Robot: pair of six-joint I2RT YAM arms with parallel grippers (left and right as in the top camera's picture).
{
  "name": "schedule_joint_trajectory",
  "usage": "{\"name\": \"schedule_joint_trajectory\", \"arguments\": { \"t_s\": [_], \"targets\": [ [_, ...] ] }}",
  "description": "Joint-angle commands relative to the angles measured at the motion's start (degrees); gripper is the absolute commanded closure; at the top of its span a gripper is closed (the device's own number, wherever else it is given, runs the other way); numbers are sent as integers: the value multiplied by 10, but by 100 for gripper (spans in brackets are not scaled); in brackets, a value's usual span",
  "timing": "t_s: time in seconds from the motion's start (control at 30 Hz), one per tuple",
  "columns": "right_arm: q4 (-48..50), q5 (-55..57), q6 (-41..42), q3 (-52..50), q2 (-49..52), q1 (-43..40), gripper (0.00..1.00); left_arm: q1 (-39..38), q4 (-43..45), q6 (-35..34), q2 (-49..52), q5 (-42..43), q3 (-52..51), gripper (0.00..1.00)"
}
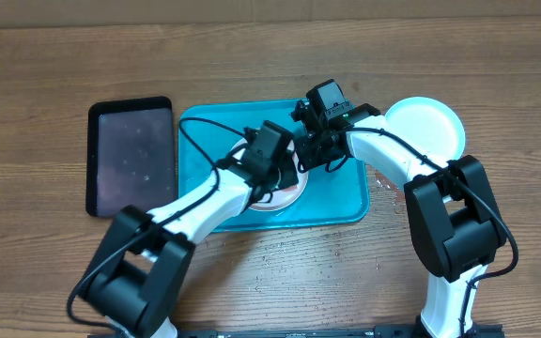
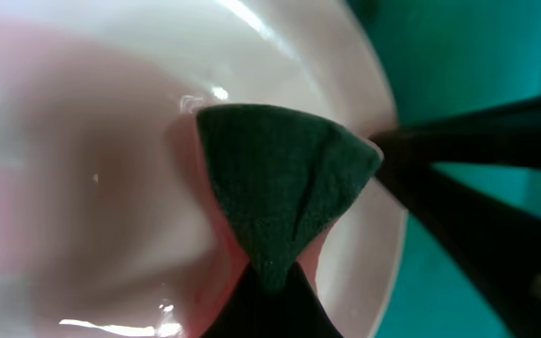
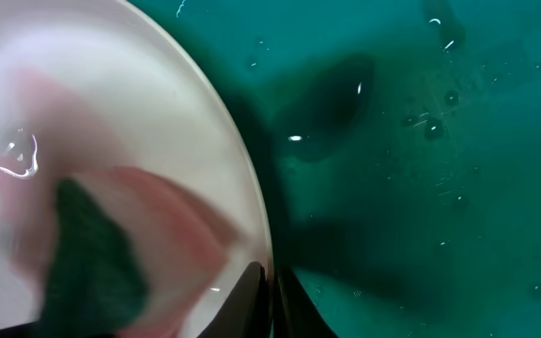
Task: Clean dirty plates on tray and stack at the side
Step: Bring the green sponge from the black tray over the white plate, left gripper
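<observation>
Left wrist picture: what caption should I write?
A green sponge pressed on a pink-smeared white plate in the tray.

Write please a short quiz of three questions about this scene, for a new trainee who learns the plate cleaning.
1. True or false: the plate with the red smear lies on the blue tray.
2. What does the left gripper press on that plate?
A) a dark green sponge
B) a white cloth
C) a brush
3. Fill in: seen from overhead, the second plate rests on the table to the ___ of the tray.

Key: 1 true; 2 A; 3 right.
</observation>
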Motion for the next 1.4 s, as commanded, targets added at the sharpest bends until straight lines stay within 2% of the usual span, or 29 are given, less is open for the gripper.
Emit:
{"name": "schedule_joint_trajectory", "arguments": {
  "t_s": [0.0, 0.27, 0.53, 0.77, 1.07, 1.37],
  "targets": [
    [-2, 4, -2, 8, -23, -1, 94, -2, 0, -12, 27, -3, 6, 96],
    [-2, 5, -2, 8, -23, -1, 94, 35, -63, -45, 9, -18, 6, 96],
    [-2, 5, -2, 8, -23, -1, 94, 39, -93, -18, -63, -109, 6, 96],
    [-2, 5, -2, 8, -23, -1, 94, 26, -70, -17, -67, -58, 6, 96],
    [-2, 5, -3, 8, -23, -1, 94, 1, -50, -27, -7, -49, 6, 96],
    [-5, 5, -3, 8, -23, -1, 94, 57, -59, -27, -1, -56, 6, 96]
  ]
}}
